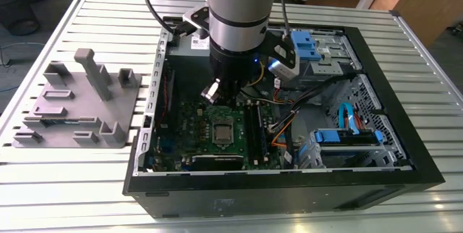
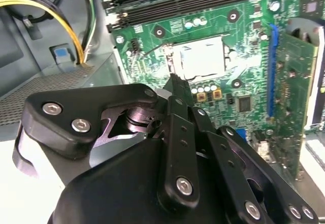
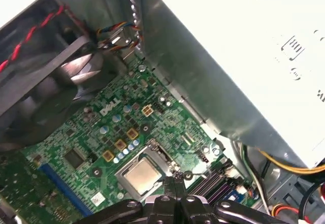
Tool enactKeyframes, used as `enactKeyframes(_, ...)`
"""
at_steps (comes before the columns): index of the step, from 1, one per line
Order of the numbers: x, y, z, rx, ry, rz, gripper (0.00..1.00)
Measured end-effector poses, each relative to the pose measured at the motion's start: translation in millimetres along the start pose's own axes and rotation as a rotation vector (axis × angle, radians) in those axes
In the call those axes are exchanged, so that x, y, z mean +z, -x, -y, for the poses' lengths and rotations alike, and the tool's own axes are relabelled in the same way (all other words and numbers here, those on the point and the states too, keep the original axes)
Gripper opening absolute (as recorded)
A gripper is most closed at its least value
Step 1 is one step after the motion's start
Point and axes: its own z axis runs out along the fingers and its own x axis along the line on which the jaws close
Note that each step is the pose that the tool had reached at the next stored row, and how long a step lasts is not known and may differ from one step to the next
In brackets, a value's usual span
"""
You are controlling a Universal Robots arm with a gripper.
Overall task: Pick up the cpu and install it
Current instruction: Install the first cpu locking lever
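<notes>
Second wrist view: the black metal gripper (image 2: 175, 82) has its two fingers pressed together into one thin blade, nothing pinched between them. The tip hangs above the green motherboard (image 2: 244, 46), just beside the socket, apart from it as far as can be judged.

First wrist view: the same closed fingertips (image 3: 174, 179) point at the board next to the rectangular silver metal socket frame (image 3: 124, 169). The cpu (image 3: 140, 176), a small flat square chip with a shiny silver-grey top, lies seated flat inside that frame. In the second wrist view the cpu (image 2: 202, 57) reads as a bright pale square in the socket, just beyond the finger tips.

Outward from the socket: black memory slots (image 2: 188, 0) run along one side of the board; a green expansion card (image 2: 292, 87) stands on edge beside a blue slot. Yellow and black cables (image 2: 56, 10) loop near the case wall.

Exterior view: the grey arm reaches down into the open black computer case (image 1: 391, 108), gripper (image 1: 224, 100) above the cpu (image 1: 220, 130) at the board's middle. At the exterior view's left, a big grey plastic tray with upright blocks (image 1: 76, 103) sits on the white slatted table (image 1: 58, 184), close beside the case.
</notes>
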Motion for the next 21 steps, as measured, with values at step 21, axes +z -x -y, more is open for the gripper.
enactKeyframes(21,6.0,29.0,-10.6,0.005,-0.0004,0.0,0.13)
